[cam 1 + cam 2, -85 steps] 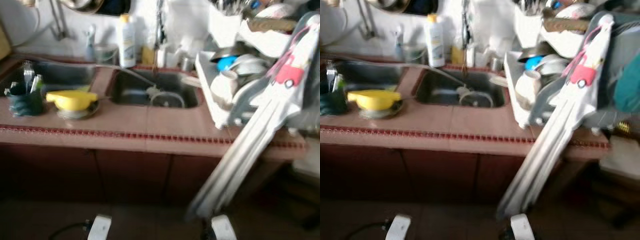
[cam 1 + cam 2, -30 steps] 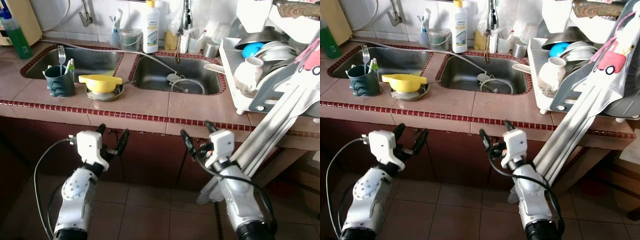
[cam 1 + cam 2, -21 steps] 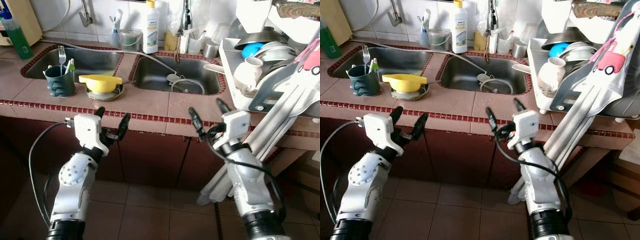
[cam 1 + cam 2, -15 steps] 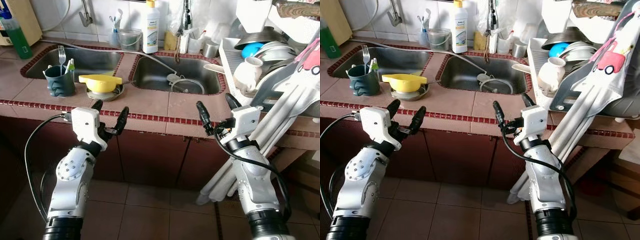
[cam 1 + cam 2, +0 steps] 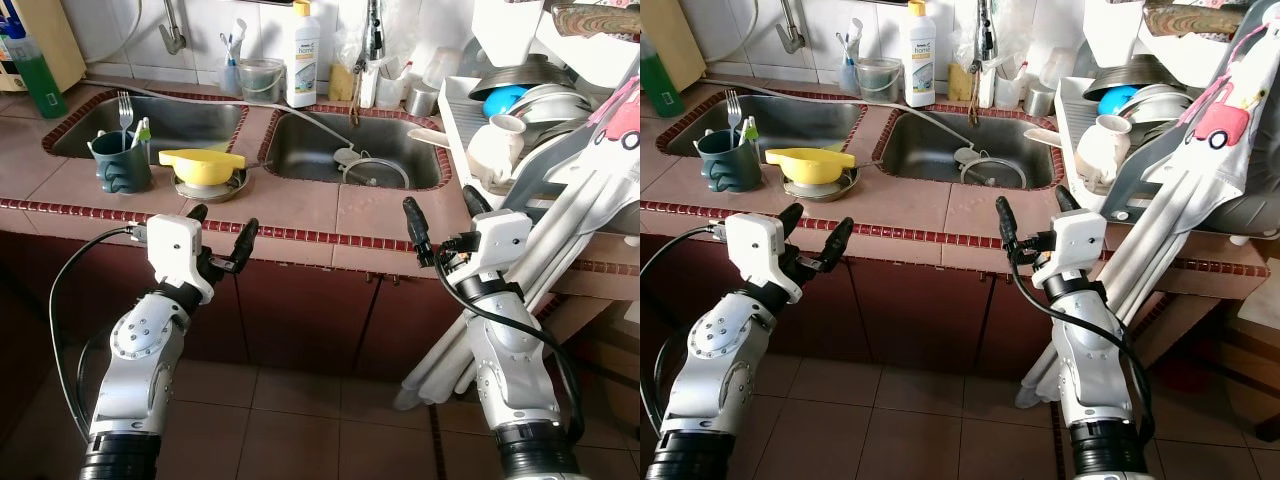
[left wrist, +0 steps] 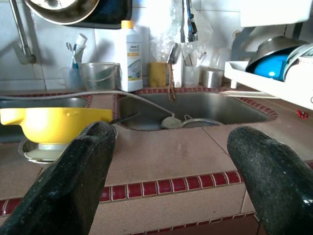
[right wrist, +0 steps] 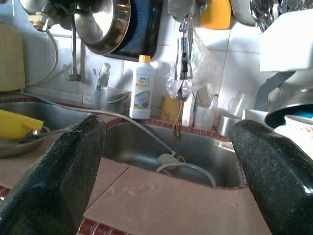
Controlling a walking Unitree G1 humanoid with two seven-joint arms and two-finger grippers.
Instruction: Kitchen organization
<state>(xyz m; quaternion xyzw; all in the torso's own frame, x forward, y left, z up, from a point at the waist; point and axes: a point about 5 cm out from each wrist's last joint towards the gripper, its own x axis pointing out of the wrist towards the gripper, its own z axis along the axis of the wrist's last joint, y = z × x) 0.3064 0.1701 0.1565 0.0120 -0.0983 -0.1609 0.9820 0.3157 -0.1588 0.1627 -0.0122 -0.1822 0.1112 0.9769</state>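
A brown tiled counter (image 5: 300,205) with a red trim holds two steel sinks. On it in front of the left sink stand a dark green mug (image 5: 118,163) with a fork and a yellow juicer (image 5: 200,165) on a metal dish. My left gripper (image 5: 223,221) hovers open in front of the counter edge, below the juicer. My right gripper (image 5: 438,200) is open too, at the counter edge before the right sink (image 5: 345,150). Both are empty. The left wrist view looks over the juicer (image 6: 49,122); the right wrist view faces the right sink (image 7: 166,152).
A white dish rack (image 5: 480,150) full of bowls and cups stands at the right. A folded white frame (image 5: 540,260) leans against the counter there. A white bottle (image 5: 301,55), cups and utensils line the back wall. A green bottle (image 5: 28,70) stands far left. Below is a tiled floor.
Both arms have risen from below the counter top to the counter edge, both grippers staying open. The right gripper climbed higher and moved right. The earliest frames were blurred by camera motion.
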